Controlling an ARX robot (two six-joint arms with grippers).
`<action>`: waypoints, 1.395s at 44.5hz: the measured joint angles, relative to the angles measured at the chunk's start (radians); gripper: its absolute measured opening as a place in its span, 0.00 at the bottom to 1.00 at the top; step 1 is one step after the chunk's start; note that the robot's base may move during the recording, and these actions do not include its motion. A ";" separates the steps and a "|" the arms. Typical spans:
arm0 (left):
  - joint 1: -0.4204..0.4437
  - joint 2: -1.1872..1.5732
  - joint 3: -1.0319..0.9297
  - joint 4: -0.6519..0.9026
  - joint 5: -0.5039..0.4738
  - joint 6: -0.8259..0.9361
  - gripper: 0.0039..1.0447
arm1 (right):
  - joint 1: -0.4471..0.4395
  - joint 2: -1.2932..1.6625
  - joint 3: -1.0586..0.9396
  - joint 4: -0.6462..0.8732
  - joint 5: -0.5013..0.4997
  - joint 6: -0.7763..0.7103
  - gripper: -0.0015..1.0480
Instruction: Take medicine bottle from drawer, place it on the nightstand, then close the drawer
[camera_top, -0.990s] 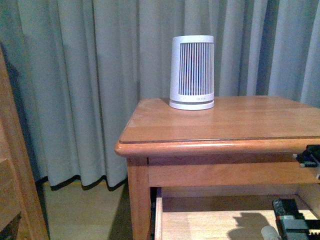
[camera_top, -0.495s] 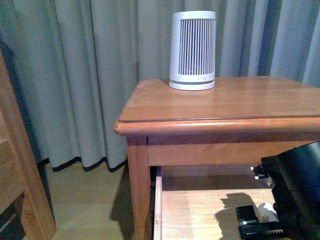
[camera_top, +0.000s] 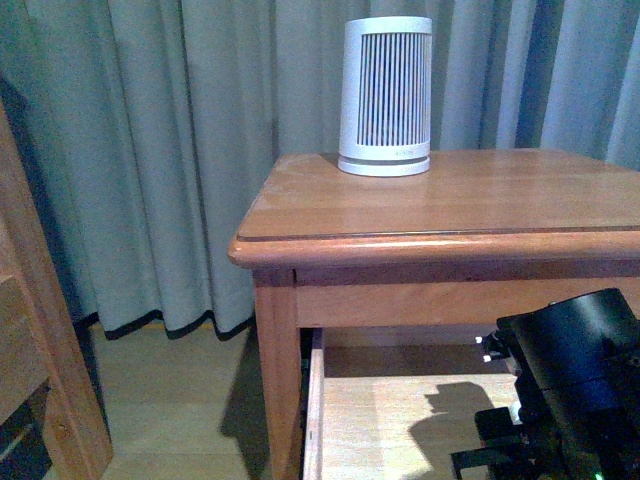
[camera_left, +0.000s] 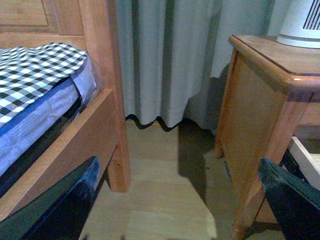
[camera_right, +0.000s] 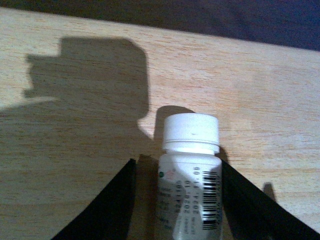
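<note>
The medicine bottle (camera_right: 190, 190) lies on its side on the bottom board of the nightstand's open upper drawer (camera_top: 385, 420). Its white cap points away from the wrist camera and its barcode label faces up. The right claw (camera_right: 176, 167) straddles the bottle body with its two black fingers (camera_right: 110, 210) apart, one on each side. A shadowed gap shows at one finger. Whether the other touches the label cannot be told. No clamping is evident. In the front view the right arm hides the bottle.

Step in hand: pick-up, with the claw positioned and the grip not yet made. Next move, as judged: close the fingers squarely on the body below the cap. Then lift clear of the drawer and the overhanging top edge, and carry the bottle to the nightstand (camera_top: 450, 195) top. Set it down apart from the white ribbed device (camera_top: 385, 95) at the rear of that top.

The left claw (camera_left: 177, 200) hangs beside the nightstand, above the floor (camera_left: 160, 165), fingers wide apart and holding nothing.
</note>
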 joint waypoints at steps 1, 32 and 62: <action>0.000 0.000 0.000 0.000 0.000 0.000 0.94 | 0.001 -0.003 -0.004 -0.001 0.009 0.000 0.42; 0.000 0.000 0.000 0.000 0.000 0.000 0.94 | 0.113 -0.807 -0.324 -0.185 0.085 -0.043 0.28; 0.000 0.000 0.000 0.000 0.000 0.000 0.94 | -0.243 -0.428 0.367 -0.311 -0.095 -0.108 0.28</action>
